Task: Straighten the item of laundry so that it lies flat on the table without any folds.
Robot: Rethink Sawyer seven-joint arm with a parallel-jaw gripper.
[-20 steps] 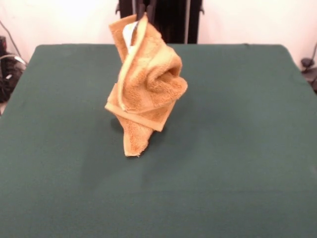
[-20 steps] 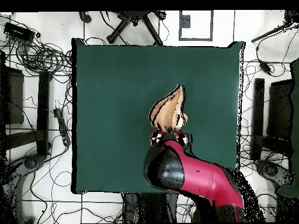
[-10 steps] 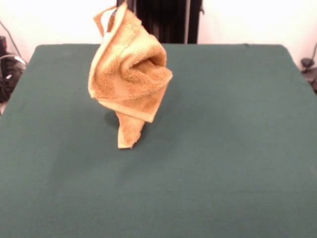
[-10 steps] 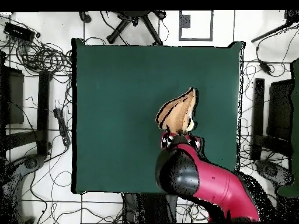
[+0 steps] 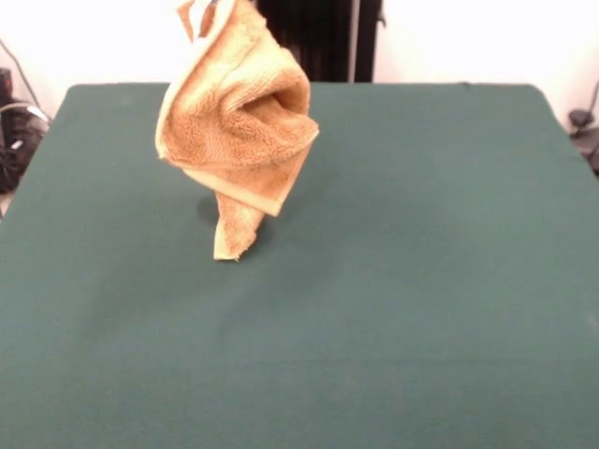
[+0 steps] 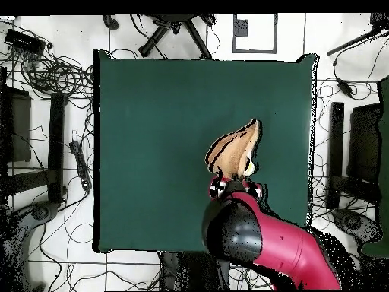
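The orange-tan towel hangs bunched and folded over itself above the far left part of the dark green table. Its lower tip reaches down to about the cloth; I cannot tell if it touches. Its top corner runs out of the front view's upper edge, so the gripper does not show there. In the overhead view the towel hangs just ahead of my gripper, which is shut on its upper corner under the red and black arm. The tag is not clearly visible.
The black pedestal stands behind the table's far edge. Cables, chair bases and stands surround the table on the floor. The arm covers the table's near right corner in the overhead view.
The gripper has carried the hanging towel to the left and farther back in the front view, a little higher. The towel's lower tip has trailed along with it.
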